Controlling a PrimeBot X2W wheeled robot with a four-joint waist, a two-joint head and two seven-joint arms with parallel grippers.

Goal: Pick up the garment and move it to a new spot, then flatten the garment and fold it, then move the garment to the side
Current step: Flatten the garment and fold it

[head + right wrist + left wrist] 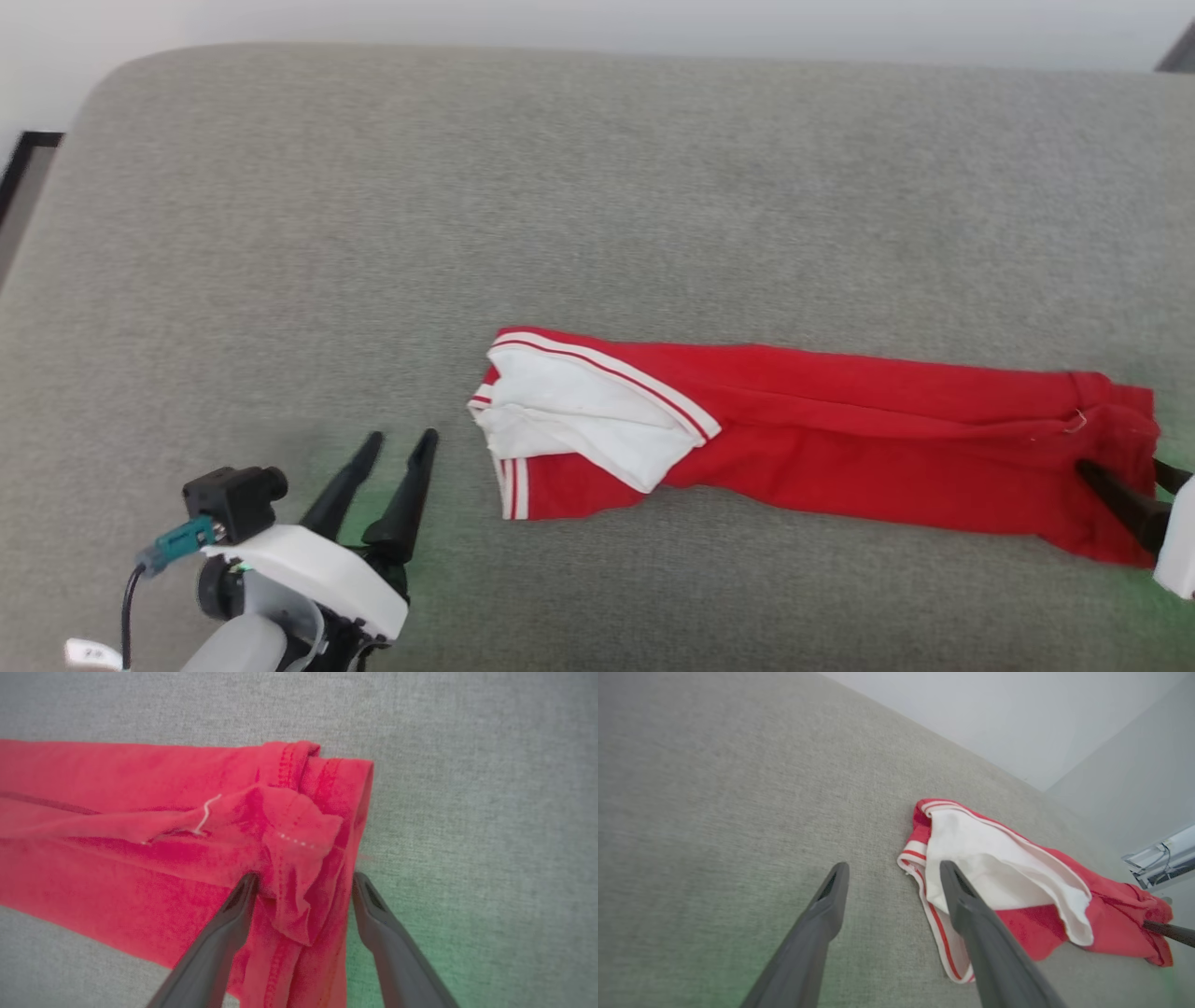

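Observation:
The garment point(840, 420) lies on the grey fabric surface point(560, 187) as a long red strip, running left to right. A white sleeve point(579, 411) with red-and-white striped trim lies folded over its left end. My left gripper point(401, 439) is open just left of that end, apart from the cloth; in the left wrist view its right fingertip point(952, 877) overlaps the striped edge of the garment point(1045, 924). My right gripper point(304, 877) is open, with the crumpled red hem point(299, 830) at the strip's right end between its fingers. No print shows.
The grey surface stretches wide behind and to the left of the garment. Its rounded back-left corner point(112, 84) meets a pale wall, with a dark frame point(23, 163) beside it. A pale fixture with cables point(1162, 856) stands past the garment's far end.

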